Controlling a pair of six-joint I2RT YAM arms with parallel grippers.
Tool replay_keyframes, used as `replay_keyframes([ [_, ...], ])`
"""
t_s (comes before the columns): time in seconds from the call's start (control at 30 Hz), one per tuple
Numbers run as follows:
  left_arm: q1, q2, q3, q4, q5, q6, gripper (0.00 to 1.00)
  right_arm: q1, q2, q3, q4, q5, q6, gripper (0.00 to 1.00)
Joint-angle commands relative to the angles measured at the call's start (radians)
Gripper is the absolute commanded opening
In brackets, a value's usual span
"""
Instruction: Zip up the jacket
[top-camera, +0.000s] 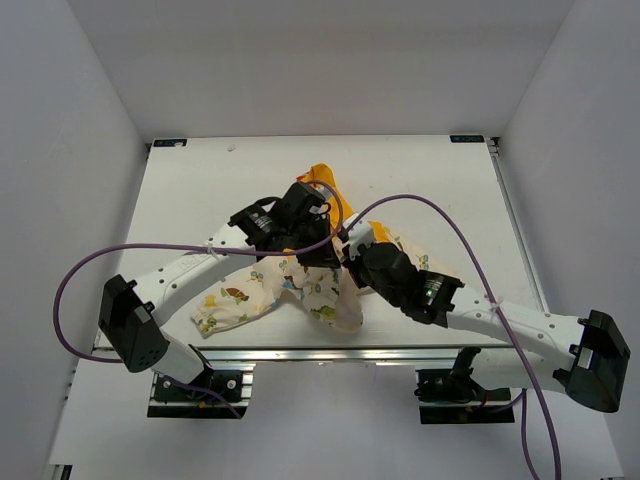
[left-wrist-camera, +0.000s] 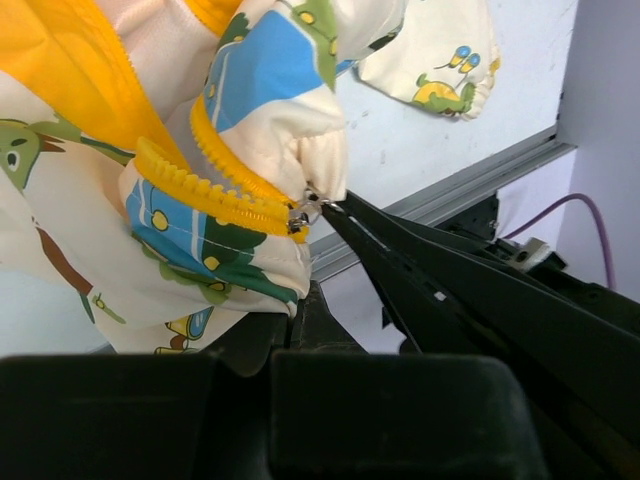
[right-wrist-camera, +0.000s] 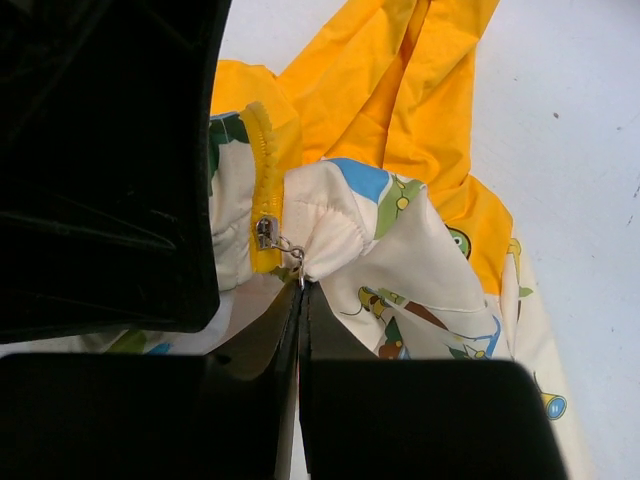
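The jacket (top-camera: 262, 292), cream with cartoon prints, lies bunched mid-table, its yellow hood (top-camera: 326, 182) toward the back. My left gripper (left-wrist-camera: 292, 295) is shut on the jacket's bottom hem just under the yellow zipper (left-wrist-camera: 212, 192). The metal slider (right-wrist-camera: 265, 232) sits at the zipper's low end, and its small pull (right-wrist-camera: 300, 272) is pinched in my right gripper (right-wrist-camera: 301, 285), which is shut. In the top view the left gripper (top-camera: 322, 255) and right gripper (top-camera: 348, 252) meet over the jacket's middle. The right gripper's fingers (left-wrist-camera: 400, 270) reach in from the right in the left wrist view.
One sleeve (top-camera: 225, 305) trails toward the front left. The table's aluminium front rail (left-wrist-camera: 455, 190) runs in front of the grip point. Purple cables (top-camera: 440, 215) arc over both arms. White walls stand on three sides.
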Motion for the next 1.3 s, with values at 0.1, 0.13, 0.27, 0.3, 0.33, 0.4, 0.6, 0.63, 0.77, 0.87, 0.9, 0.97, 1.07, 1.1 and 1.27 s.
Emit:
replay_keyframes([
  [0.1,-0.004,-0.037,-0.012,-0.068,-0.046,0.061,0.0,0.005,-0.036,0.091,-0.057,0.0,-0.01,0.0],
  [0.13,-0.003,-0.037,-0.023,-0.07,-0.044,0.081,0.0,0.005,-0.037,0.1,-0.069,0.003,-0.01,0.0],
  [0.27,-0.004,-0.049,-0.054,-0.073,-0.038,0.112,0.0,0.005,-0.005,0.169,-0.146,-0.032,-0.056,0.0],
  [0.3,-0.004,-0.054,-0.058,-0.068,-0.032,0.115,0.0,0.005,0.007,0.21,-0.175,-0.033,-0.057,0.0],
  [0.33,-0.004,-0.058,-0.069,-0.064,-0.029,0.122,0.0,0.005,0.041,0.23,-0.233,-0.039,-0.056,0.0],
  [0.4,-0.004,-0.066,-0.074,-0.07,-0.044,0.125,0.0,0.005,0.07,0.291,-0.295,-0.041,-0.044,0.0],
  [0.6,-0.004,-0.067,-0.082,-0.078,-0.021,0.153,0.0,0.005,0.093,0.333,-0.307,-0.027,0.009,0.0],
  [0.63,-0.004,-0.066,-0.082,-0.076,-0.017,0.156,0.0,0.005,0.087,0.336,-0.294,-0.021,0.018,0.0],
  [0.77,-0.01,-0.067,-0.089,-0.068,0.008,0.168,0.0,0.003,0.125,0.431,-0.327,0.005,0.033,0.0],
  [0.87,-0.012,-0.075,-0.094,-0.065,0.011,0.17,0.0,0.003,0.177,0.479,-0.43,-0.035,-0.055,0.0],
  [0.9,-0.012,-0.08,-0.098,-0.064,0.013,0.17,0.0,0.005,0.197,0.48,-0.48,-0.05,-0.104,0.0],
  [0.97,-0.012,-0.087,-0.101,-0.059,0.016,0.17,0.0,0.005,0.211,0.476,-0.517,-0.075,-0.128,0.0],
  [1.07,-0.012,-0.097,-0.112,-0.052,0.017,0.168,0.0,0.003,0.217,0.466,-0.556,-0.128,-0.134,0.0],
  [1.1,-0.012,-0.098,-0.112,-0.05,0.019,0.168,0.0,0.005,0.214,0.456,-0.553,-0.138,-0.129,0.0],
  [1.27,-0.013,-0.097,-0.109,-0.055,0.028,0.173,0.0,0.005,0.171,0.431,-0.462,-0.129,-0.097,0.0],
])
